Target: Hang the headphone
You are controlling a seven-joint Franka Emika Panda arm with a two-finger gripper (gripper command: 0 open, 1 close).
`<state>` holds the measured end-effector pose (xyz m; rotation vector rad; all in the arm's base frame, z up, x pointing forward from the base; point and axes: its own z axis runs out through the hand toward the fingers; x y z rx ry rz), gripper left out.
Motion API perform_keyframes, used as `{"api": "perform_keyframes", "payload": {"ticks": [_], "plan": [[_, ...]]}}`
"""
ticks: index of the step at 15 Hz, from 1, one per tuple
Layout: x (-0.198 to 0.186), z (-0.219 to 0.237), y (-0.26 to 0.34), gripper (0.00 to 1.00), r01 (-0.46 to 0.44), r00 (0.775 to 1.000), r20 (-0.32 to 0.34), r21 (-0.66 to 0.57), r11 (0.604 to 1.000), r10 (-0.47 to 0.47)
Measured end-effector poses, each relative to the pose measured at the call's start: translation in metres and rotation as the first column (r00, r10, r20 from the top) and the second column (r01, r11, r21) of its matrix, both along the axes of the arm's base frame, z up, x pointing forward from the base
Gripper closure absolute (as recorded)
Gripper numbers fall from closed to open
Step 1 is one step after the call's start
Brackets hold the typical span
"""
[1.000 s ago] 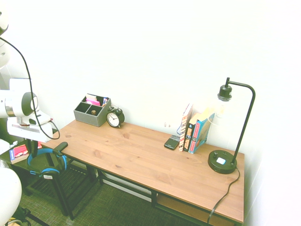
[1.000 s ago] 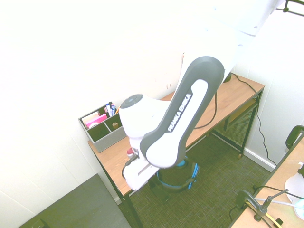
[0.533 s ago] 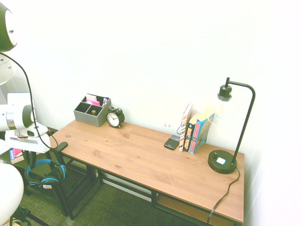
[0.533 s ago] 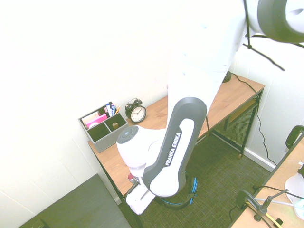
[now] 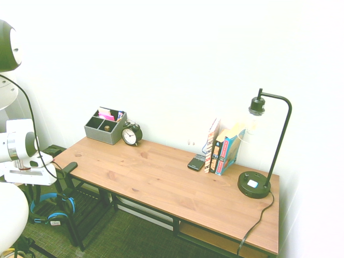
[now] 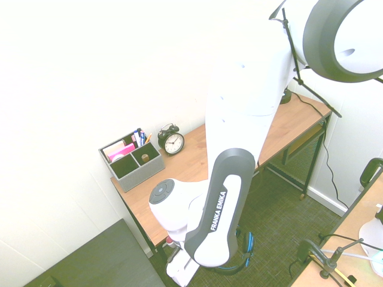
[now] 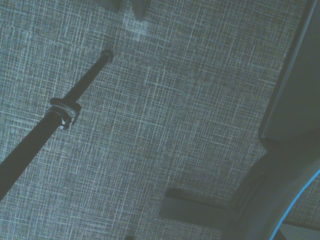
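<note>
one white robot arm (image 6: 227, 197) reaches down past the near end of a wooden worktop (image 5: 161, 177), its claw (image 5: 34, 192) pointing at the floor (image 5: 134, 236). the claw is closed to a narrow grip on the headphone (image 5: 58, 215), which hangs just below it, beside the worktop's end and over the floor. bright blue trim runs round its dark loop, and a small pale label shows low on it.

close to the claw, a little higher, a black rounded bar (image 5: 70, 167) sticks out from the worktop's edge; the headphone hangs lower than this bar and is not on it. farther from the claw, at the back of the worktop, a grey divided organizer (image 5: 102, 136) holds pens and something pink, with a black alarm clock (image 5: 131, 134) just beside it. well away from the claw lie a small dark device (image 5: 196, 162) and a few upright books (image 5: 226, 153). farthest from the claw stands a black desk lamp (image 5: 254, 185).
</note>
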<state>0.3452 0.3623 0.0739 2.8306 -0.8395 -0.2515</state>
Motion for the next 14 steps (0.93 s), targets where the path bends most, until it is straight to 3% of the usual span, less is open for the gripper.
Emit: {"api": "perform_keyframes", "payload": {"ticks": [14], "plan": [[0.0062,0.0013,0.0039,0.0,0.003,1.0,0.004,0.004,1.0,-0.003]]}}
